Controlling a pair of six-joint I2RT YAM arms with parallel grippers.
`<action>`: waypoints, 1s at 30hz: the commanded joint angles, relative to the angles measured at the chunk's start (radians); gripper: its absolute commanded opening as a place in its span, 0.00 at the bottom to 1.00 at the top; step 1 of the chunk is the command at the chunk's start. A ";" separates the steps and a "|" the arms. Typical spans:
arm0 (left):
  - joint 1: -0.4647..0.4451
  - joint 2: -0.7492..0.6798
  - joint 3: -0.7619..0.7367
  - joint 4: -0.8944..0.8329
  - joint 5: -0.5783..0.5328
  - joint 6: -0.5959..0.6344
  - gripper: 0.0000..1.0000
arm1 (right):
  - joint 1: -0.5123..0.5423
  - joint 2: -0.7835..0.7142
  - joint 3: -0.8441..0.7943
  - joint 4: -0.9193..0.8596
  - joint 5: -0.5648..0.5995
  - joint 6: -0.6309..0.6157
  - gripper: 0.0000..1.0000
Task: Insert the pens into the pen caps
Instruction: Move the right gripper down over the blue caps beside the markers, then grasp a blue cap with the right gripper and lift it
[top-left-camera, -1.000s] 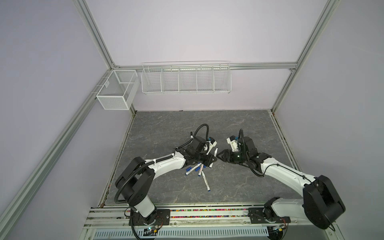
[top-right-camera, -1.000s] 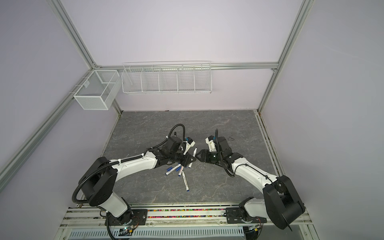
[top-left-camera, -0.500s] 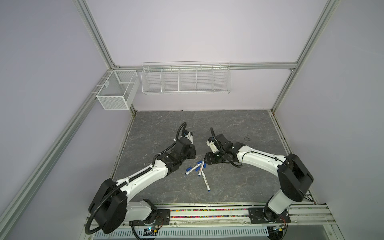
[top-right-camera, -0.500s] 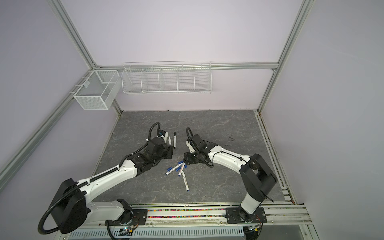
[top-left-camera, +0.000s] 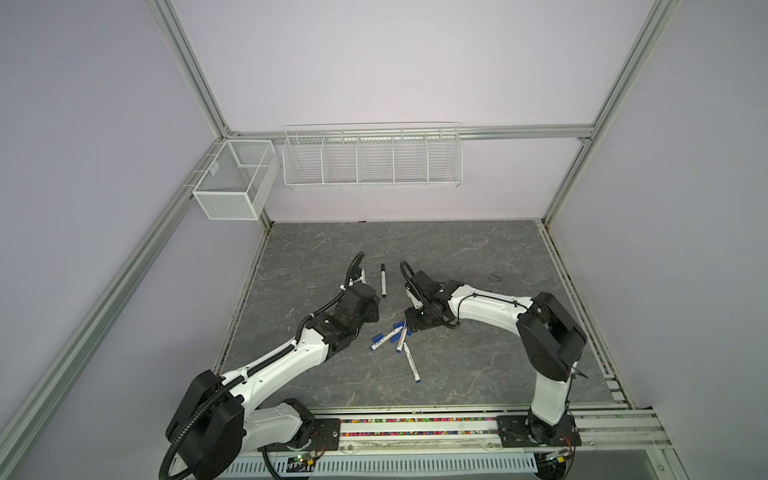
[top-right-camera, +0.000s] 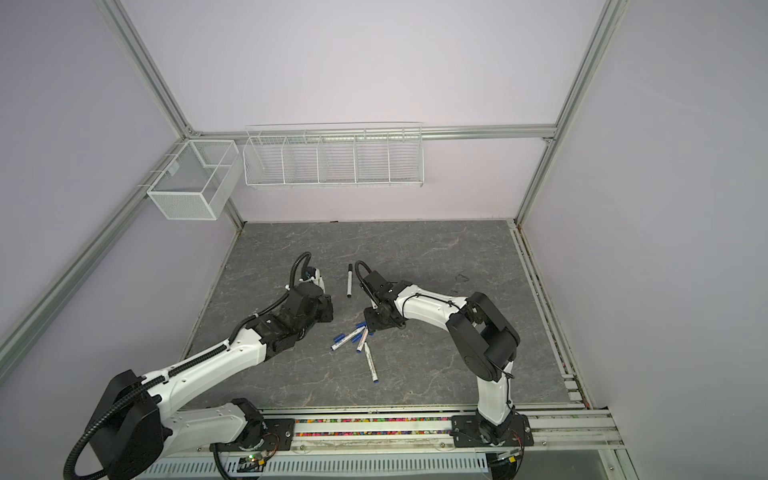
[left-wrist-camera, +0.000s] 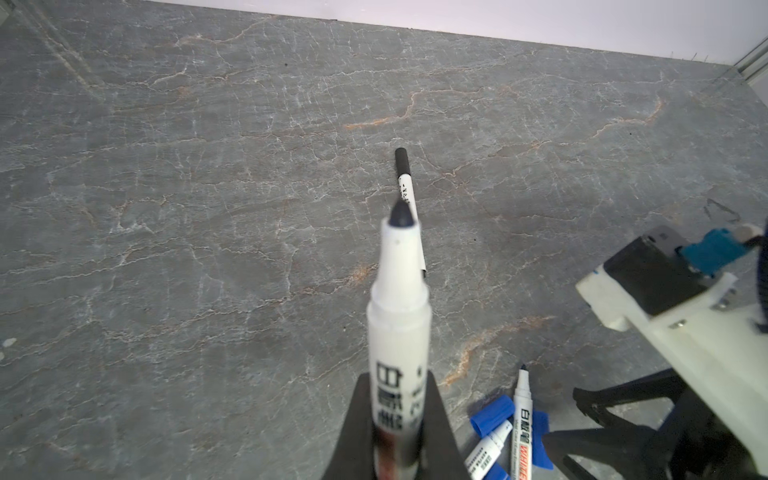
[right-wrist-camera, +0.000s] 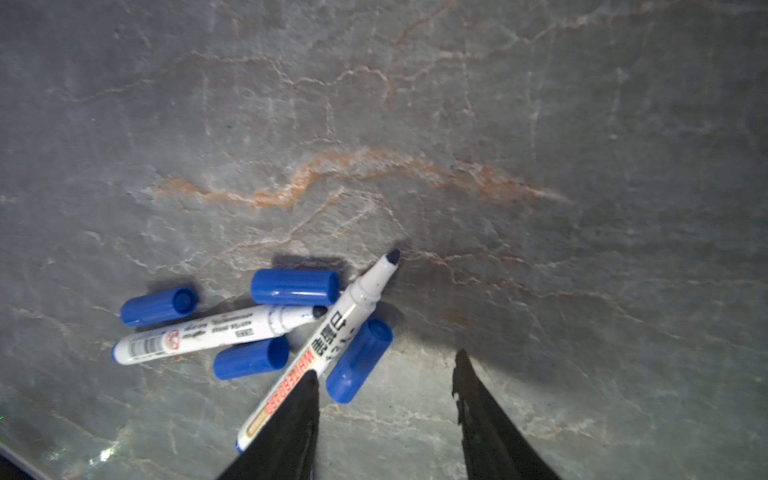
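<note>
Our left gripper (left-wrist-camera: 397, 415) is clenched on an uncapped pen (left-wrist-camera: 399, 307), whose dark tip points out ahead of the fingers (left-wrist-camera: 357, 419) over the grey table (left-wrist-camera: 166, 208). Our right gripper (right-wrist-camera: 385, 363) is released, jaws apart and holding nothing, low over the pile. The nearest blue cap (right-wrist-camera: 359, 359) lies between its fingers (right-wrist-camera: 291, 424), just beside one of them, and rests against a red-lettered pen (right-wrist-camera: 332, 332) whose barrel passes under that same finger. A second loose pen (right-wrist-camera: 208, 332) meets that barrel with its tip, and three other blue caps (right-wrist-camera: 295, 286) lie close around it.

In both top views we see the pile (top-left-camera: 390, 336) a little toward 6 o'clock from the table's middle. The right gripper is at its 2 o'clock and the left arm (top-left-camera: 291, 357) at its 9 o'clock. A third loose pen (top-left-camera: 411, 362) lies at 5 o'clock from the pile. The capped black pen (top-left-camera: 383, 281) lies on its own at 12 o'clock, well apart, between the two wrists.
</note>
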 joint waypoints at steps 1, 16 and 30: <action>0.008 -0.015 -0.014 -0.002 -0.026 -0.013 0.00 | 0.012 0.012 0.015 -0.037 0.023 -0.004 0.55; 0.008 -0.002 -0.013 0.007 -0.008 -0.023 0.00 | 0.036 0.043 0.047 -0.062 0.029 -0.031 0.54; 0.008 -0.001 -0.016 0.014 -0.003 -0.021 0.00 | 0.036 0.067 0.047 -0.115 0.122 -0.006 0.53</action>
